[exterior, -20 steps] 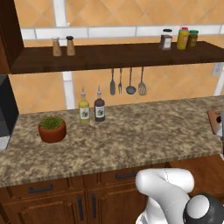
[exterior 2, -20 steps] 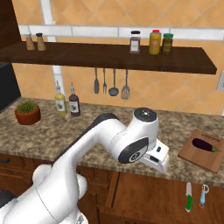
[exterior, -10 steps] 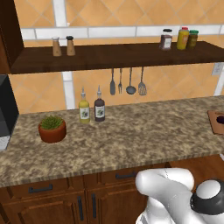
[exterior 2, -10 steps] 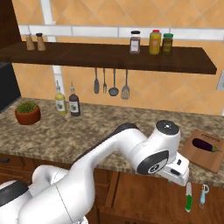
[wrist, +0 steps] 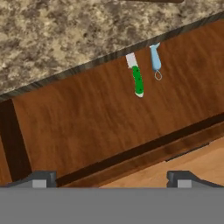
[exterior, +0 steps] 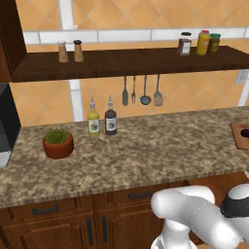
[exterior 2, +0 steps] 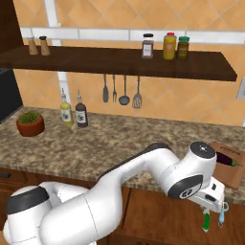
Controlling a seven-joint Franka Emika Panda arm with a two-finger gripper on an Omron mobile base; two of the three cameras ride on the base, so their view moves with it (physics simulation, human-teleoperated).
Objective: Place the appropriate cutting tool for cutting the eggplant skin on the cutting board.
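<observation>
Orange tiled wall backs a speckled granite bench (exterior 2: 119, 143) over dark wooden cabinets. A long dark wood shelf (exterior 2: 119, 62) carries two small shakers (exterior 2: 38, 46) at its left and three jars (exterior 2: 165, 46) toward its right. Under it hang four slim metal utensils (exterior 2: 119, 90). On the bench stand two bottles (exterior 2: 73, 111), one yellowish and one dark, and a round terracotta pot (exterior 2: 30, 123) of green leaves farther left.

The board (exterior 2: 228, 167), flat reddish-brown wood with a paler rim and rounded corners, lies at the right end of the bench, with a glossy dark purple eggplant (exterior 2: 227, 157) on it. In the left base view its corner (exterior: 241, 135) shows at the right edge.

The arm's smooth white links bend down in front of the cabinets, below the bench edge. In an open wooden drawer (wrist: 109, 127) lie a knife (wrist: 137, 77) with a speckled green handle and a small pale blue peeler (wrist: 155, 60) with a wire loop, side by side. The claw (wrist: 112, 178) stands wide apart, its dark tips holding nothing, well short of both tools.
</observation>
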